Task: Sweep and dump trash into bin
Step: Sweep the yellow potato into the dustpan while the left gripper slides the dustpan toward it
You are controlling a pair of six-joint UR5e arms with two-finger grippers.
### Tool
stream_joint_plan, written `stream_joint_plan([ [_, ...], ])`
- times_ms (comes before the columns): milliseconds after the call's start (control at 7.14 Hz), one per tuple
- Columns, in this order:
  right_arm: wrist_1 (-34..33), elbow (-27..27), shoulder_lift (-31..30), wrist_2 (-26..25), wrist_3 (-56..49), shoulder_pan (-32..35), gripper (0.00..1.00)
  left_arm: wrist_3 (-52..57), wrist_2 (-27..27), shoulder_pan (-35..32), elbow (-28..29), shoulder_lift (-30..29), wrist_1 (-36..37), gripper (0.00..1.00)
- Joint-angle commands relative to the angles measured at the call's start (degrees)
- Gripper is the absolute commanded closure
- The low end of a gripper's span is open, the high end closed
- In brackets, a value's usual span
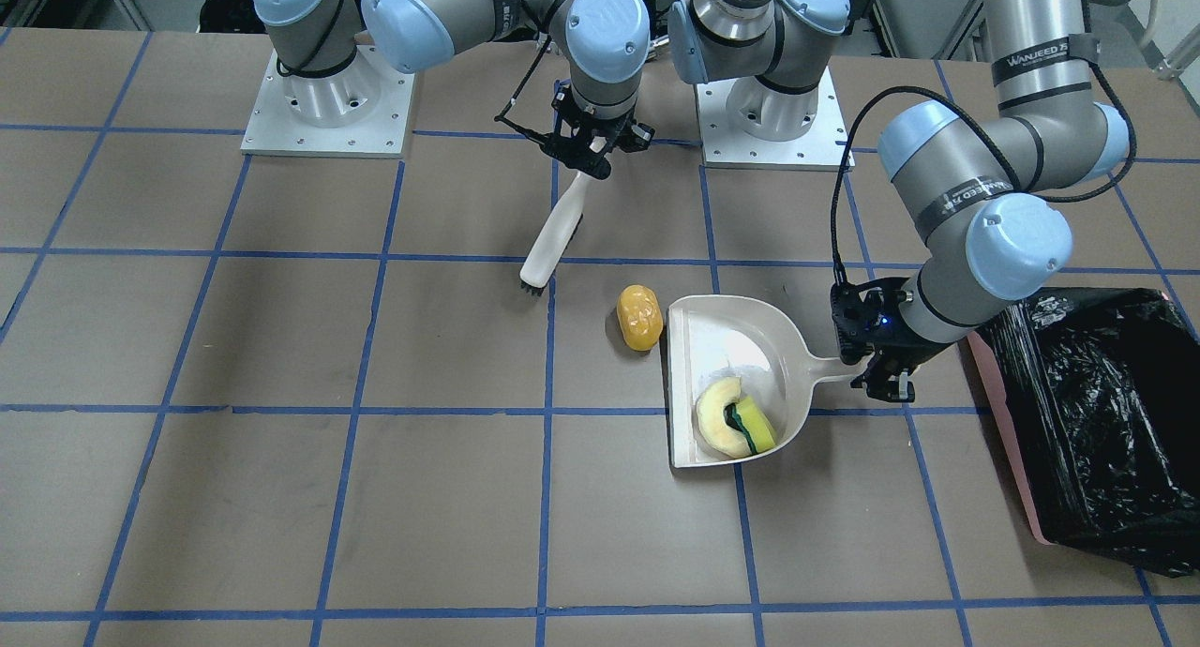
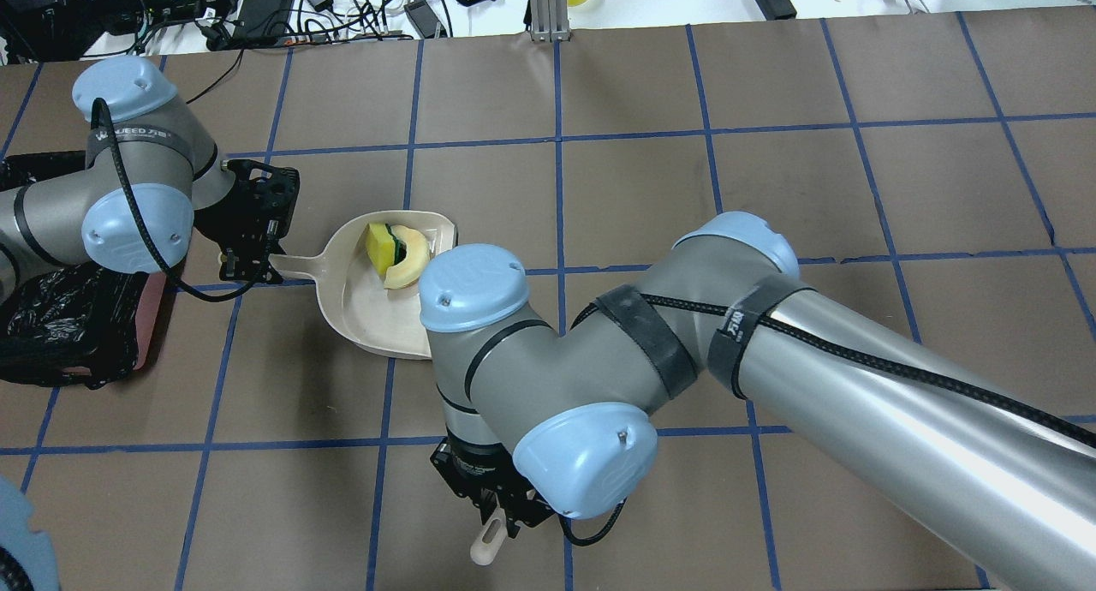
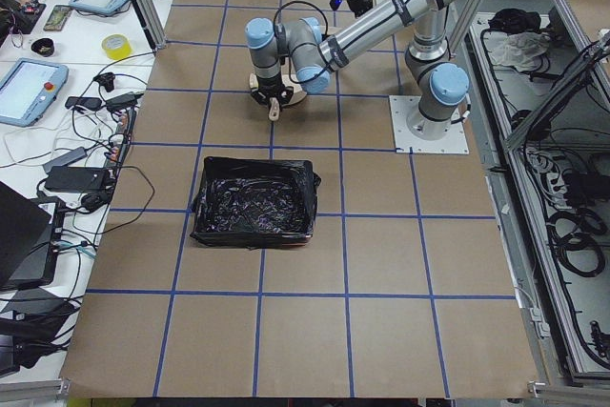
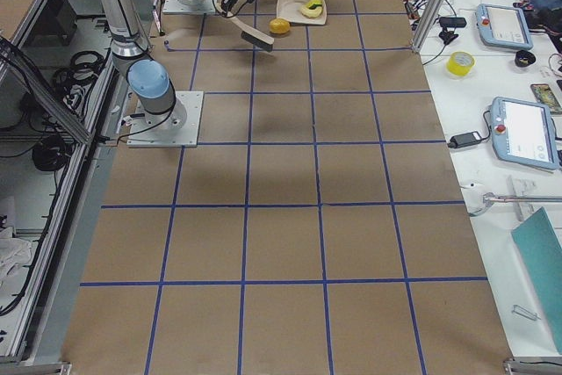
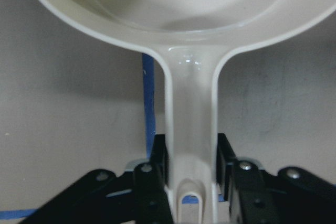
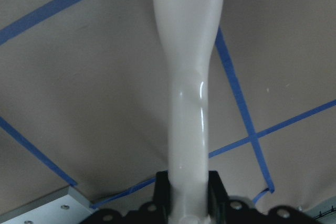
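The beige dustpan (image 1: 722,347) is held a little above the table. In it are the cream crescent slice (image 1: 717,417) and the yellow-green spongy wedge (image 1: 757,427). The glossy orange-yellow lump (image 1: 639,317) lies on the table just outside the pan's open edge; my right arm hides it in the overhead view. My left gripper (image 1: 881,370) is shut on the dustpan handle (image 5: 190,129). My right gripper (image 1: 586,159) is shut on the brush (image 1: 555,239), whose black bristles hang in the air a short way from the lump. The pink bin with its black bag (image 1: 1097,422) stands beyond my left gripper.
The two arm bases (image 1: 328,103) stand at the table's robot side. The brown table has a blue tape grid (image 1: 544,413). In the overhead view my right arm (image 2: 771,360) stretches across the table's middle. Operators' tablets and cables lie on side benches (image 3: 38,92).
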Motion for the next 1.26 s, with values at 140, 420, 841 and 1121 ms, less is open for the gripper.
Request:
stream_joint_plan([
  [140,-5.74,-5.28,7.59,0.71,1.75,2.59,1.0,0.38,4.78,-0.22,-3.37,2.56,2.17,1.0],
  [420,-5.74,-8.63,10.22,-2.87,1.84,2.78,1.0,1.71,5.26,-0.3,-6.51,3.78,4.88,1.0],
  [841,-7.57,-17.93,17.69,-3.16,0.1,2.95,1.0,1.09,5.08,-0.39,-10.06,3.79,11.59,1.0],
  [1121,-9.15,-21.64,20.08,-3.25,-6.04,4.0,1.0,1.09,5.08,-0.39,-9.97,3.96,11.68,1.0],
])
